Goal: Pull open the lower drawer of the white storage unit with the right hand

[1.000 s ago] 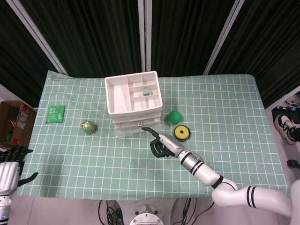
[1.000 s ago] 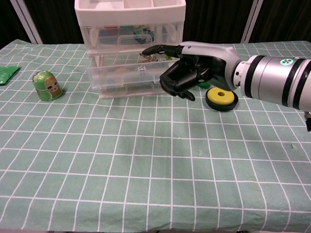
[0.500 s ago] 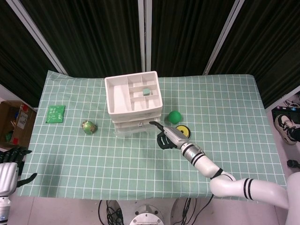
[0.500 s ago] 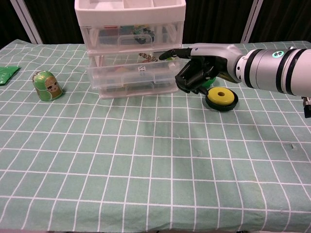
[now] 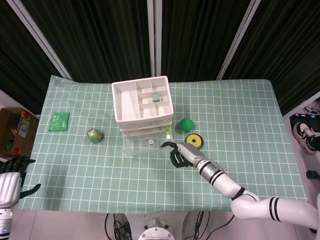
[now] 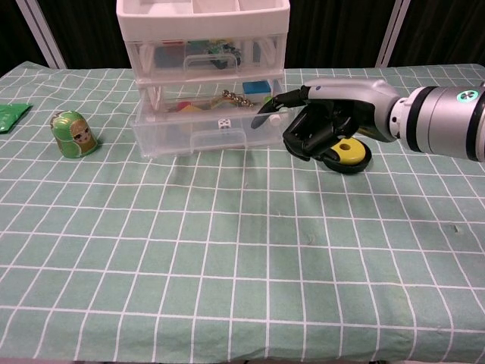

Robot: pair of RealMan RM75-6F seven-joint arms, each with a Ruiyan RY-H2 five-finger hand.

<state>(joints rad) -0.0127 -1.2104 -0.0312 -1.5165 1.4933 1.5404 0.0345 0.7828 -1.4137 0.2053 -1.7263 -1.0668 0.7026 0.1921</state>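
The white storage unit (image 5: 142, 104) (image 6: 203, 45) stands at the middle back of the table. Its clear lower drawer (image 5: 146, 145) (image 6: 203, 127) sticks out toward the front, with a die and small items inside. My right hand (image 5: 182, 153) (image 6: 327, 127) is just right of the drawer's front. One finger reaches out and touches the drawer's right front corner, while the others are curled in on nothing. My left hand (image 5: 12, 172) hangs off the table's front left corner, fingers apart and holding nothing; the chest view does not show it.
A yellow-and-black disc (image 5: 194, 141) (image 6: 347, 153) lies right behind the right hand, with a green ball (image 5: 186, 124) beyond it. A green figurine (image 5: 94, 135) (image 6: 75, 134) and a green packet (image 5: 59, 121) (image 6: 11, 114) lie to the left. A cardboard box (image 5: 12, 131) sits off the table.
The lower drawer has slid out toward the front. My right hand went from the drawer front to its right corner, then drew back with it. The left hand stayed put.
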